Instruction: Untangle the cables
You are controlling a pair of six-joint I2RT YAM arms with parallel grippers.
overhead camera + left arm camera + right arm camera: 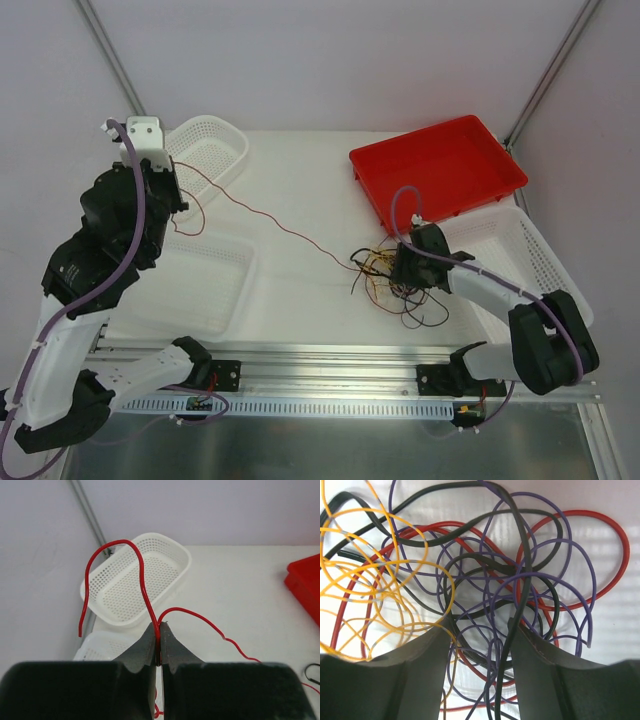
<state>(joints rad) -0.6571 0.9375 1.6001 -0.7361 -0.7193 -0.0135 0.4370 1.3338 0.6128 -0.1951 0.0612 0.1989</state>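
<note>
Cable clump (470,570) between parted right gripper (480,645) jaws, seemingly ungripped; left gripper (159,645) clamped on red strand (142,580).

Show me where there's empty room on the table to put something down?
Bare table lies between the oval white basket and the red tray, beyond the stretched red wire. More lies on the near side of that wire, right of the shallow white tray. It is crowded around the cable clump under the right gripper.

Bright, even, diffuse light; the white bench (300,190) washes out, shadows under the cables (372,268) faint. Overhead view sharp. In the right wrist view, yellow strands (375,590) at 9 o'clock blur; the right claw (479,630) at 6 o'clock is dark.
</note>
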